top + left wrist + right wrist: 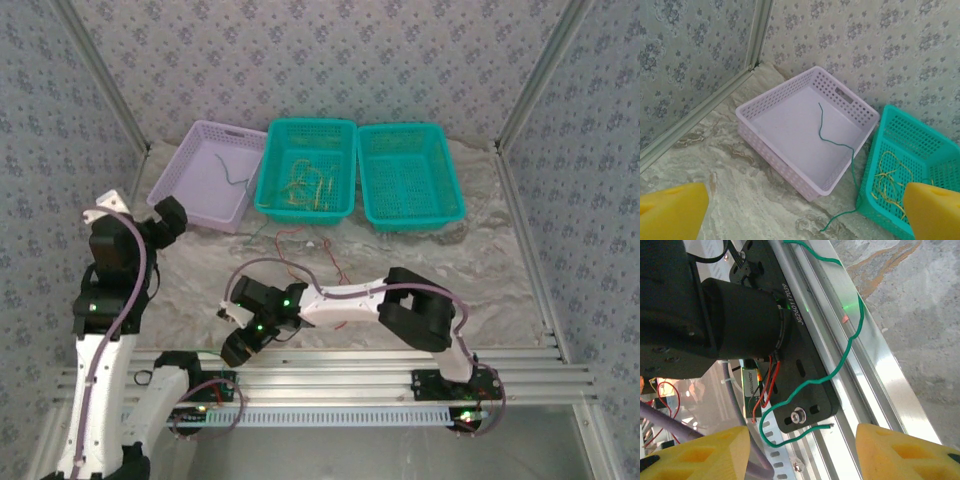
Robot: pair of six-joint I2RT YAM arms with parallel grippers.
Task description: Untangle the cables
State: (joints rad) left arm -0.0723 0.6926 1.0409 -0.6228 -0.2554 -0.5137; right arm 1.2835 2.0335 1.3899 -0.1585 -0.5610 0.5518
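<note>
- Right claw (805, 455), low in its wrist view: yellow fingers (900, 452) spread apart, gripping nothing.
- A thin green cable (860, 315) snakes just above it, across the aluminium rail (890, 385) and the black mount plate (810, 390).
- Left claw (802, 215): fingers wide apart too, empty, over the marbled desk (730, 180).
- Beyond it, a dark green cable (821, 127) runs out of the lilac basket (765, 145), over its rim and onto the desk.
- Yellow cables (890, 175) lie tangled in the teal basket (920, 135), right of frame.
- From above, a red cable (330, 248) lies on the desk before the baskets.
</note>
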